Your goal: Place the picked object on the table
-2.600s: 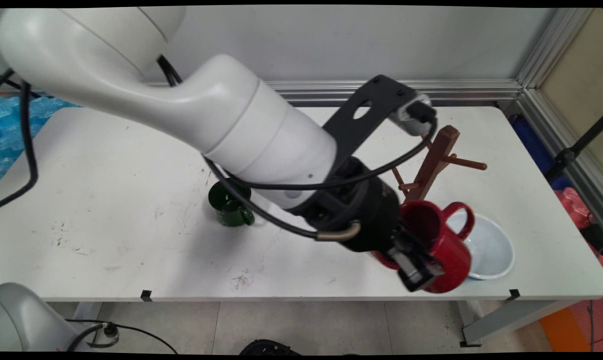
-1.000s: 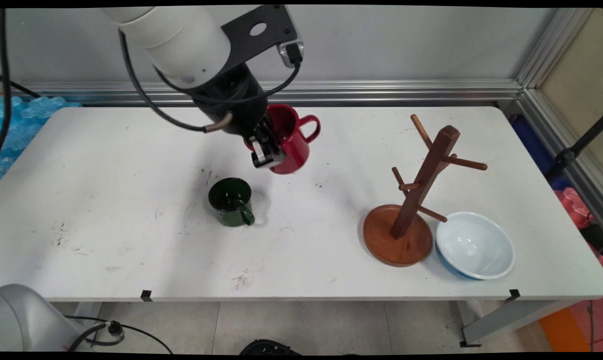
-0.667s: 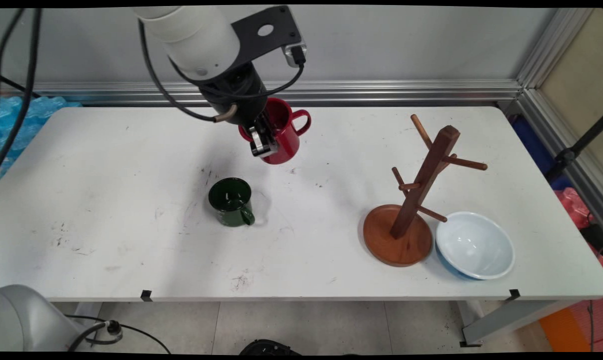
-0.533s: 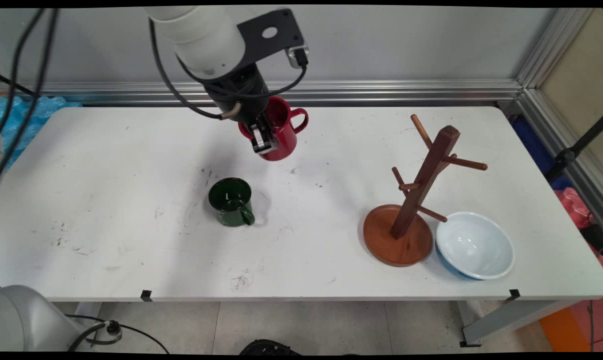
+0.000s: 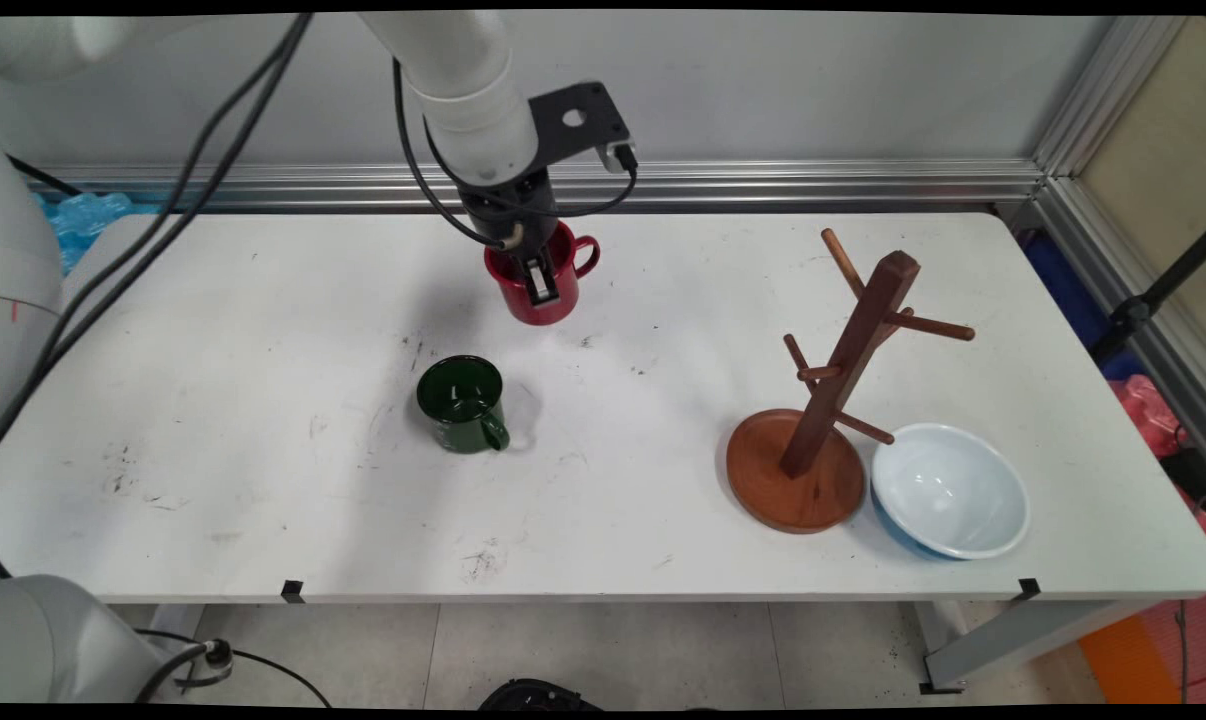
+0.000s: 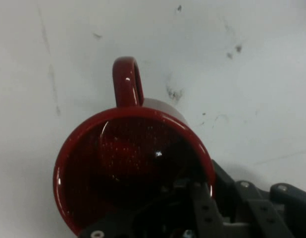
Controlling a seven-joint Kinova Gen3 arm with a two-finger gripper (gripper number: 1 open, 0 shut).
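The gripper pinches the near wall of the red mug, 1 finger inside and 1 outside, at the table's far middle. A grip on 1 wall could tip the mug. The green mug stands nearer.

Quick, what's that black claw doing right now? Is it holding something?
Gripper: shut on the red mug, pinching its rim wall, one finger inside, one outside; the mug is upright, low at the white table.
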